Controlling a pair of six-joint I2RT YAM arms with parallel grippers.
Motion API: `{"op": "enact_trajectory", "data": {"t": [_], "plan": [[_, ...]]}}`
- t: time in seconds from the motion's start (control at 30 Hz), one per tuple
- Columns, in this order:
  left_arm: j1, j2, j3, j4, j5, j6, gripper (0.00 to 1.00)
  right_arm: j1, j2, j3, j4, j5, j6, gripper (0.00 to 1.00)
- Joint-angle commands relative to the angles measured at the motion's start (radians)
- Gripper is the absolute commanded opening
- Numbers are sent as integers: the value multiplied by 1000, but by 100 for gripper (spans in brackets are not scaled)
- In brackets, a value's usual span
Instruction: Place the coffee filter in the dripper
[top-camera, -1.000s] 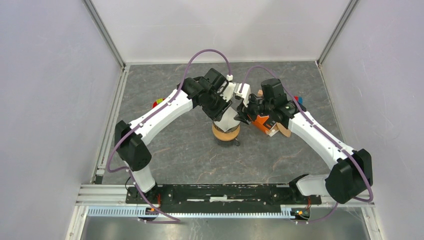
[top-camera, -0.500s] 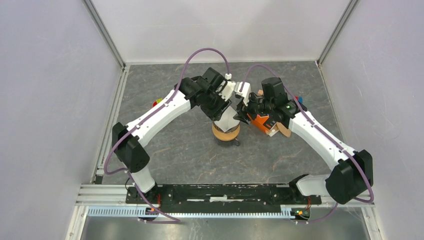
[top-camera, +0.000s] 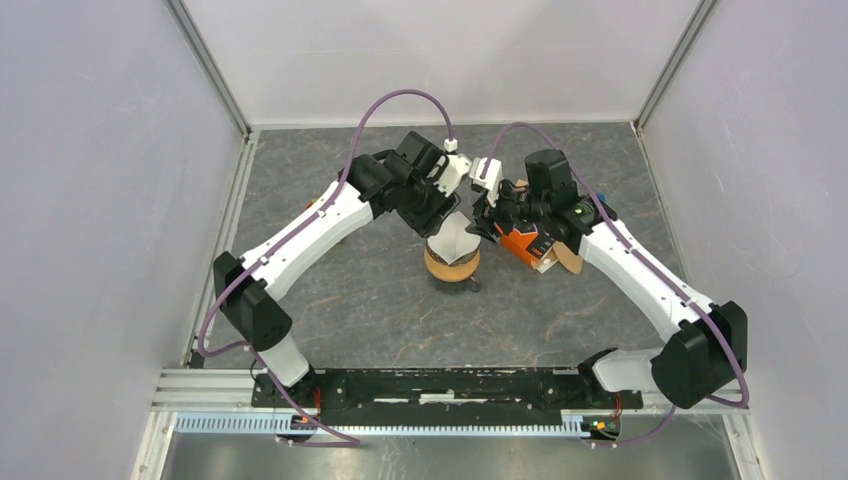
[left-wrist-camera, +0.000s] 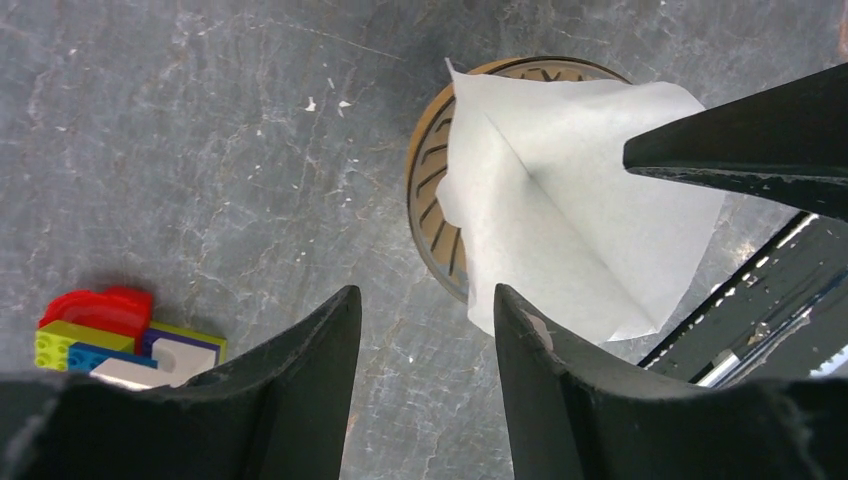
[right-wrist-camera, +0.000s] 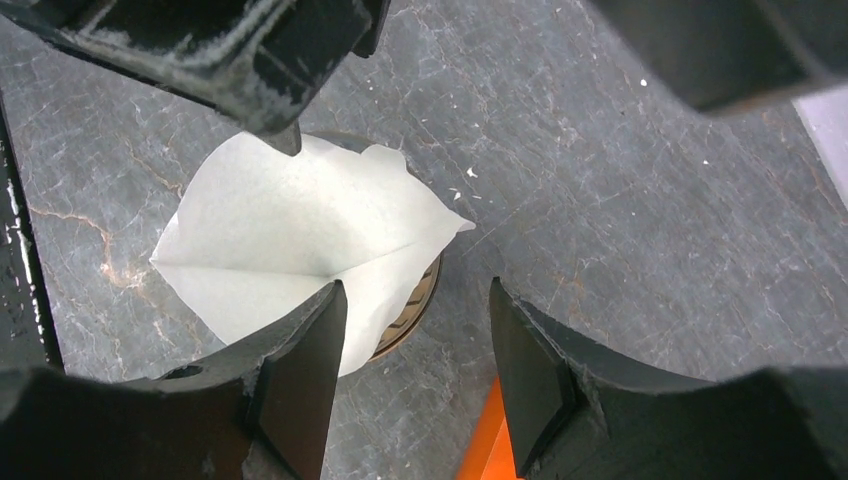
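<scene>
One coffee filter (left-wrist-camera: 560, 220), apparently resting on tan disc (left-wrist-camera: 428, 190), midway between left and right surface (top-camera: 380, 300) edges. Left claw (left-wrist-camera: 425, 295), right claw (right-wrist-camera: 417, 290): fingers spread, empty.

arms: left arm (top-camera: 300, 235) and right arm (top-camera: 640, 275) white-shelled, black joint housings | cables (top-camera: 405, 92): purple, looping from wrist to base | fingers (left-wrist-camera: 300, 380): black, tapered, matte, scuffed edges

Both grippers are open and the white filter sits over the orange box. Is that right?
Not over the orange box. The filter sits over the tan disc, as the left wrist view shows; the top view has the box beside it. The left gripper and right gripper are indeed open.
</scene>
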Motion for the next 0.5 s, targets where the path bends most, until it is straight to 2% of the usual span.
{"op": "enact_trajectory", "data": {"t": [0.0, 0.47], "plan": [[9, -41, 3, 74, -37, 53, 59, 4, -17, 26, -13, 21, -7, 61], [17, -20, -89, 115, -59, 70, 57, 4, -39, -98, -7, 29, -45, 61]]}}
